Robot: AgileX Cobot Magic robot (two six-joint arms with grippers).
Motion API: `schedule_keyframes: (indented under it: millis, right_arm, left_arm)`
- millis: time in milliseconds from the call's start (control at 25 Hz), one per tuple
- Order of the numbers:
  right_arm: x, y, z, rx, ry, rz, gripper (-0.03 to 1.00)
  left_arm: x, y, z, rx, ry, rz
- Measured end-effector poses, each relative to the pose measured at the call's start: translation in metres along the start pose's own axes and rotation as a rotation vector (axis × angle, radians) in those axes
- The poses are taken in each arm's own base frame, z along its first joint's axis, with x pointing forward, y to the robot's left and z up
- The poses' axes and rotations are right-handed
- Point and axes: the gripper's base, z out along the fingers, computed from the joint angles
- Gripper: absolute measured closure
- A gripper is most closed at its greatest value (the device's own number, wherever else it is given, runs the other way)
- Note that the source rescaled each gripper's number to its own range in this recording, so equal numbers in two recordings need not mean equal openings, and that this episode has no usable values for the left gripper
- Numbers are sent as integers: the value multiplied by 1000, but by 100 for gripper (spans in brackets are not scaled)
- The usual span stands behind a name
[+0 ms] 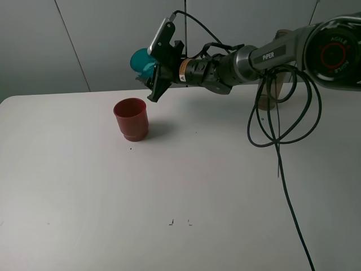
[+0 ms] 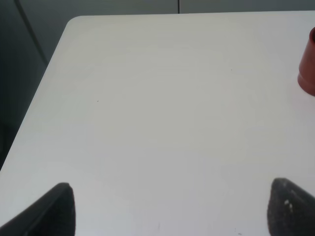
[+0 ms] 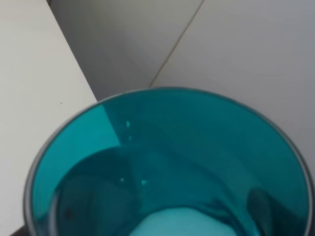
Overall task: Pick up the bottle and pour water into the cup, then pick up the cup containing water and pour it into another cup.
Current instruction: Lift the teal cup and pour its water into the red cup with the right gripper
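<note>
Gripper R (image 1: 151, 73) clamped on teal cup (image 1: 138, 59), raised near red cup (image 1: 131, 118), gripper L (image 2: 167, 209) apart

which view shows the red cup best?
Exterior high: the red cup stands whole and upright on the table. Left wrist catches only a sliver of its side at the frame edge. Right wrist doesn't show it.

We read "PiPER" on the right arm (image 1: 269, 56) and, fainter, "AGILE" round its red-ringed joint (image 1: 337, 52).
</note>
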Motion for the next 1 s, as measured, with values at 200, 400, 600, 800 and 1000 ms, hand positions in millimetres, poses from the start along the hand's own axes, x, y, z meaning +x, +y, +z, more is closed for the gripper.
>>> schedule_keyframes:
  millis: [200, 400, 600, 800, 1000]
  right_arm:
    - [-3, 5, 2, -15, -7, -27, 89]
    - [-4, 6, 2, -16, -8, -75, 89]
    - [-4, 6, 2, -16, -9, -172, 89]
    - [-5, 7, 2, -17, -11, -273, 89]
    - [-5, 7, 2, -16, -12, -396, 89]
  left_arm:
    - [0, 0, 0, 0, 0, 0]
    - [0, 0, 0, 0, 0, 0]
    - [0, 0, 0, 0, 0, 0]
    - [0, 0, 0, 0, 0, 0]
    - [0, 0, 0, 0, 0, 0]
